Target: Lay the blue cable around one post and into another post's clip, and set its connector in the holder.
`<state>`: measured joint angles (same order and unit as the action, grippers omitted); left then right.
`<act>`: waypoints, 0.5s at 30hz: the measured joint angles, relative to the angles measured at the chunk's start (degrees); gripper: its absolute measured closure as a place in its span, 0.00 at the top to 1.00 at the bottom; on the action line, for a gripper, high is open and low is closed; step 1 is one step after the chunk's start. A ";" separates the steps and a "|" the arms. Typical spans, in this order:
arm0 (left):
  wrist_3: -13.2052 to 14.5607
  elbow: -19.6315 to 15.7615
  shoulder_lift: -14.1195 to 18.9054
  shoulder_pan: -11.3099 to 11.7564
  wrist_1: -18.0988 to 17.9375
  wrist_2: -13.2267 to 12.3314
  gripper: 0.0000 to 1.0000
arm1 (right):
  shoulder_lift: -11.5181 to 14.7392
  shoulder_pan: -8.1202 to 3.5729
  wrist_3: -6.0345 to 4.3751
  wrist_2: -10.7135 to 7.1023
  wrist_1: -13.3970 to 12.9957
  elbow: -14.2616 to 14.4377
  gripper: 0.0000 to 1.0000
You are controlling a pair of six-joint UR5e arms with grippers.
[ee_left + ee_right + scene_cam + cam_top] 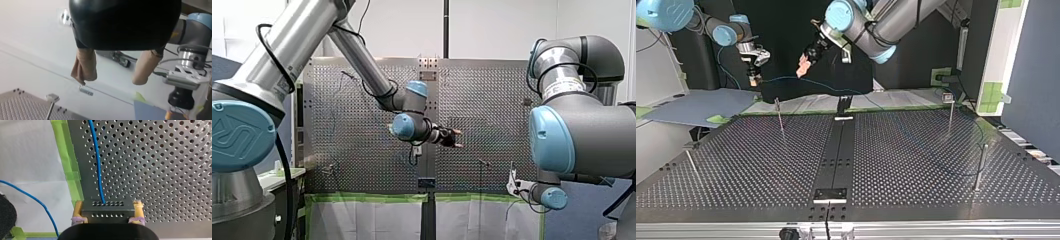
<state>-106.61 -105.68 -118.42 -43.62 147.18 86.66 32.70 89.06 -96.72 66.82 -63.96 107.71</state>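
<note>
left fingers wide, empty (beige pads) | right fingers clamp connector, blue cable attached

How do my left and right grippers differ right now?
My left gripper is open and empty; my right gripper is shut on the connector of the blue cable. The left gripper's pads are beige; the right gripper's pads are yellow. Both hang raised above the table.
</note>
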 joint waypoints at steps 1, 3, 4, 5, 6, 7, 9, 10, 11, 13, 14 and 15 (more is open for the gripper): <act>-0.13 0.59 -0.59 -0.60 -0.58 0.04 1.00 | 0.02 0.00 0.01 0.00 0.02 -0.01 0.00; -0.41 1.51 -1.50 -1.51 -1.49 0.06 1.00 | 0.14 0.09 0.01 -0.03 0.12 -0.01 0.00; -0.60 2.10 -2.11 -2.12 -2.11 0.05 1.00 | 0.19 0.11 0.02 -0.03 0.17 -0.01 0.00; -0.76 2.53 -2.54 -2.55 -2.52 0.04 1.00 | 0.26 0.15 0.02 -0.04 0.24 -0.02 0.00; -0.95 2.96 -2.96 -2.97 -2.93 0.04 1.00 | 0.30 0.16 0.02 -0.05 0.29 -0.01 0.00; -1.21 3.52 -3.52 -3.52 -3.51 0.06 1.00 | 0.34 0.17 0.02 -0.06 0.32 -0.02 0.00; -1.58 4.34 -4.35 -4.35 -4.32 0.12 1.00 | 0.45 0.16 0.02 -0.08 0.37 -0.02 0.00; -1.82 4.88 -4.88 -4.89 -4.86 0.15 1.00 | 0.51 0.13 0.02 -0.08 0.38 -0.02 0.00; -2.02 5.32 -5.31 -5.31 -5.31 0.19 1.00 | 0.56 0.08 0.02 -0.09 0.39 -0.02 0.00; -2.45 6.40 -6.41 -6.41 -6.38 0.44 1.00 | 0.60 -0.01 0.02 -0.09 0.40 -0.02 0.00; -2.56 6.90 -6.90 -6.90 -6.88 0.66 1.00 | 0.62 -0.08 0.02 -0.07 0.40 -0.02 0.00; -2.64 7.38 -7.39 -7.39 -7.39 0.96 1.00 | 0.63 -0.13 0.02 -0.06 0.40 -0.03 0.00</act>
<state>-109.25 -98.30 -125.81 -51.01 139.79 87.62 33.33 88.93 -96.70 66.76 -63.56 107.68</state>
